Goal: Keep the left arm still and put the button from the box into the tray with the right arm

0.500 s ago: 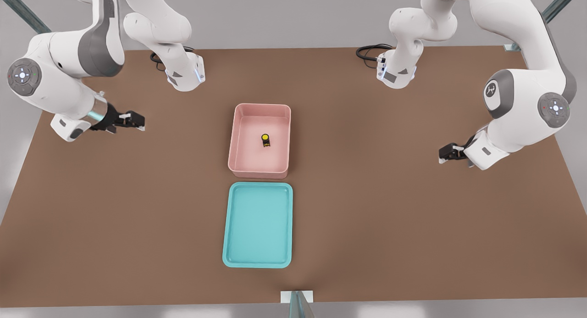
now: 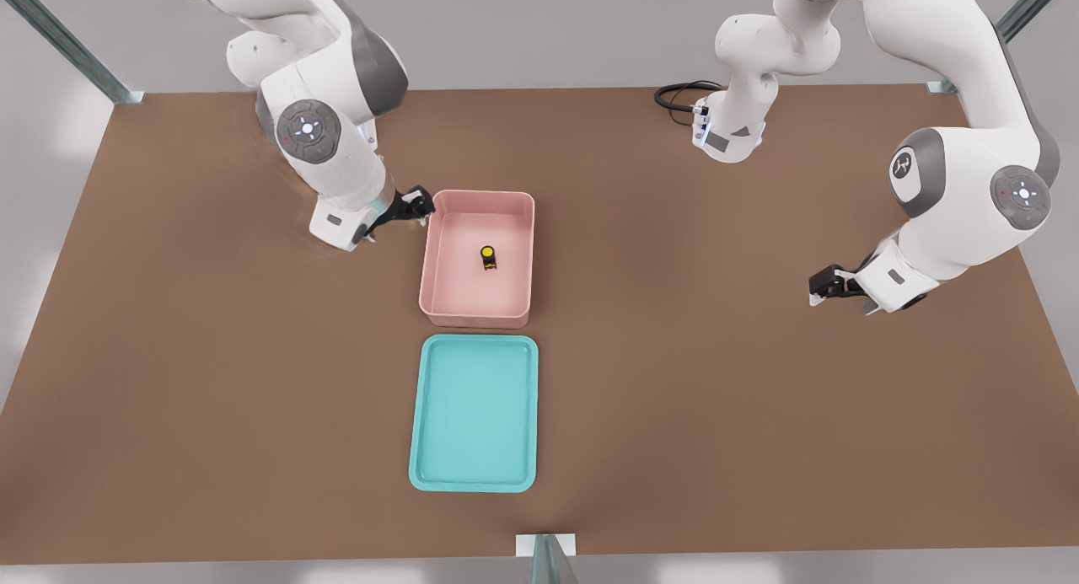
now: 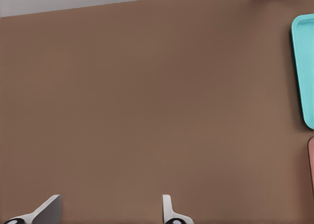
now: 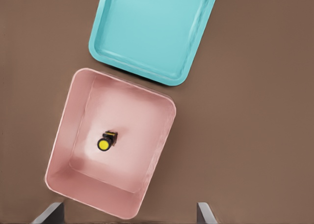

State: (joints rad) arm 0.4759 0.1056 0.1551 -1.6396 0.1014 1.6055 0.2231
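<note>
Brown tabletop [image 2: 211,356] filled the front view, grey backdrop behind it, metal frame posts at the corners. Task stood at its start as far as could be judged: nothing had been lifted, nothing delivered. Button [image 2: 488,256], yellow cap on a black body, sat on the floor of the box [image 2: 436,230], roughly mid-floor, apart from all four walls; wrist view showed the same, button [image 4: 106,141] standing with its cap turned upward. Box held only that one item. Tray [image 2: 421,415] lay just below the box in the front frame, short ends facing, a narrow strip of table between them, not touching; its floor held nothing, confirmed in the wrist view, tray [image 4: 194,57]. Right arm [image 2: 333,158] reached in from the upper left of the front frame, with the gripper [image 2: 415,205] just outside the box's upper-left corner, close to the rim, not over the button and not inside the walls. Jaws stood apart, empty: the two fingertips [image 4: 51,214] showed at the wrist frame's bottom edge with a wide gap between. Left to do, by my reading: travel over the box, descend past the tall walls, close on the small body, lift clear of the rim, carry across the gap, release in the tray. Small part and a deep bin; the pick looked like the hard step.
</note>
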